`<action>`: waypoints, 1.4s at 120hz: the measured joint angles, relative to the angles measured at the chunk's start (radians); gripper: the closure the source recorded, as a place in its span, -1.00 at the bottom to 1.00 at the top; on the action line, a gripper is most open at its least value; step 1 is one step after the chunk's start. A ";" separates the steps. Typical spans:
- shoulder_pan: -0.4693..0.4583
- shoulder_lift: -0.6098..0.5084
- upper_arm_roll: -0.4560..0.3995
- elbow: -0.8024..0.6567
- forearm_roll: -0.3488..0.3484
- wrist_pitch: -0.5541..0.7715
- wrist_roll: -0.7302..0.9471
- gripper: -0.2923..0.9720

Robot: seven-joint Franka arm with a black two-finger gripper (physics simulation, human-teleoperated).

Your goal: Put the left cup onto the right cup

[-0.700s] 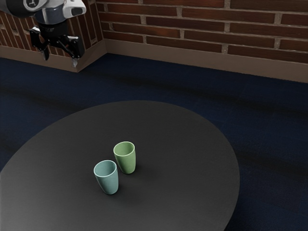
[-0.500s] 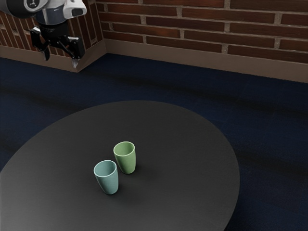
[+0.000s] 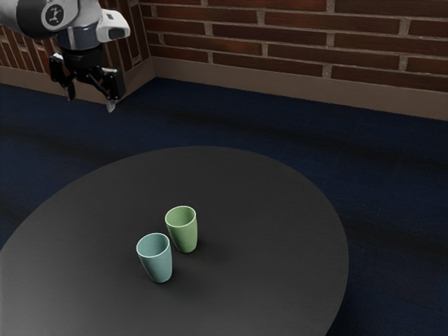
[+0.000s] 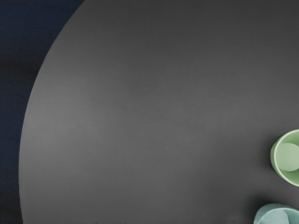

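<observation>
Black and hanging high at the exterior view's left, the gripper [image 3: 90, 101] is carried by the white and grey arm [image 3: 66, 17] in front of the brick wall's corner. Its two fingers are spread wide and nothing sits between them. It is well above the table and well apart from both cups, off to the left of them.

Below it lies the round, dark grey table [image 3: 266, 231], whose left edge curves against the dark blue carpet [image 3: 315, 133]. In the wrist view the same table [image 4: 154, 116] spreads under the hand, with a strip of the carpet [image 4: 18, 46] past its rim.

Toward the near middle of the table stand the two cups, both upright with their mouths open upward. The teal cup [image 3: 155, 257] is the left one in the exterior view and stands nearer the camera. The green cup [image 3: 182, 228] is just beside it, to the right and a little farther back. Each rests on the tabletop on its own base; neither is stacked on the other. The wrist view catches the green cup [image 4: 287, 157] from above, its pale inner bottom visible, and part of the teal cup [image 4: 278, 215] near it, with a narrow band of bare table between the two.

To the right of the cups the tabletop runs out to its far rim, then the carpet, and behind it the red brick wall [image 3: 315, 35] with its brown baseboard [image 3: 294, 80].
</observation>
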 joint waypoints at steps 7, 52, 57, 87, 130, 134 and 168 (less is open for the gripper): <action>0.000 -0.001 0.000 -0.030 -0.004 0.024 0.001 -0.54; 0.001 0.015 0.002 -0.145 -0.034 0.114 0.006 -0.54; 0.001 0.017 0.002 -0.158 -0.041 0.121 0.006 -0.54; 0.001 0.044 0.000 -0.229 -0.073 0.183 0.008 -0.54; 0.004 0.118 0.000 -0.283 -0.110 0.252 0.010 -0.54; 0.005 0.128 0.000 -0.283 -0.112 0.260 0.010 -0.54; 0.011 0.222 0.000 -0.283 -0.123 0.350 0.010 -0.54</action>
